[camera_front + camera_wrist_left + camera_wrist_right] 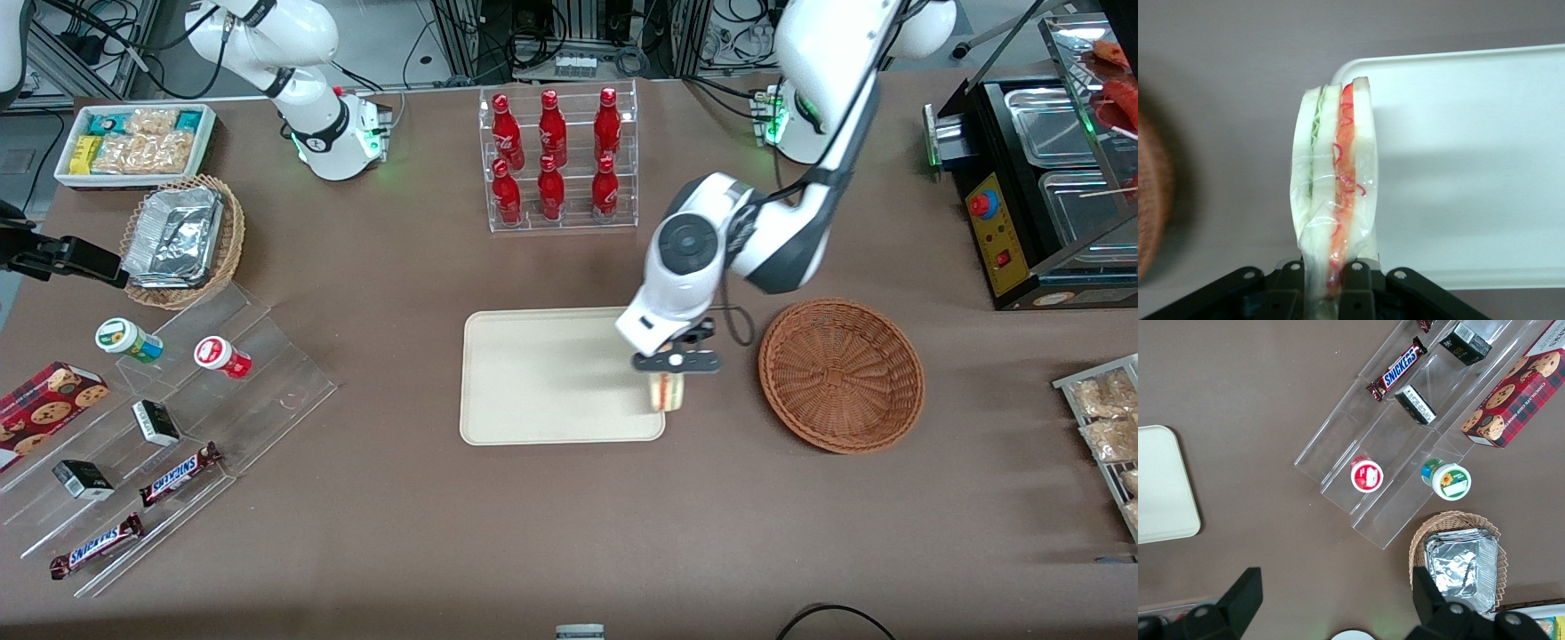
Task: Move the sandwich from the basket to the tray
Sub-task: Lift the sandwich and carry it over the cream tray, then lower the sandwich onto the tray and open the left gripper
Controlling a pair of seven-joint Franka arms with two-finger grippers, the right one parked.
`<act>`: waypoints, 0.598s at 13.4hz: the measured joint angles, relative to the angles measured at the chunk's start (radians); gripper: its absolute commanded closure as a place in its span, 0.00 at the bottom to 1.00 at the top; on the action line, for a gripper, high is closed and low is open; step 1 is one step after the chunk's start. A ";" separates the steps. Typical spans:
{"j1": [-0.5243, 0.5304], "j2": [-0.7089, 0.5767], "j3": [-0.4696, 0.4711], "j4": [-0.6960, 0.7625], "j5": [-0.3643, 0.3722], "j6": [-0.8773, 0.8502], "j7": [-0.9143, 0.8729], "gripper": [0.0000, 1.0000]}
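Observation:
My left gripper (669, 384) is shut on the sandwich (667, 392), a plastic-wrapped wedge of pale bread with red, orange and green layers. It holds the sandwich over the edge of the cream tray (533, 373) that lies nearest the basket. The reddish-brown wicker basket (841, 374) lies beside the tray, toward the working arm's end, with nothing in it. In the left wrist view the sandwich (1335, 180) hangs between the fingers (1359, 280), partly over the tray's corner (1458, 167) and partly over the table. The basket's rim (1151, 193) shows blurred.
A clear rack of red bottles (556, 160) stands farther from the front camera than the tray. A tan basket with foil trays (182, 240), a white snack bin (133, 142) and a clear stepped stand with candy bars (151, 444) lie toward the parked arm's end. A black food warmer (1040, 178) stands toward the working arm's end.

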 measured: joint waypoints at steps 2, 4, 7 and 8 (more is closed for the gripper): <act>-0.037 0.080 0.000 0.073 0.000 0.000 -0.025 1.00; -0.050 0.137 -0.001 0.129 0.000 0.000 -0.029 1.00; -0.050 0.175 -0.012 0.157 0.000 0.000 -0.029 1.00; -0.050 0.183 -0.014 0.159 0.000 0.000 -0.029 1.00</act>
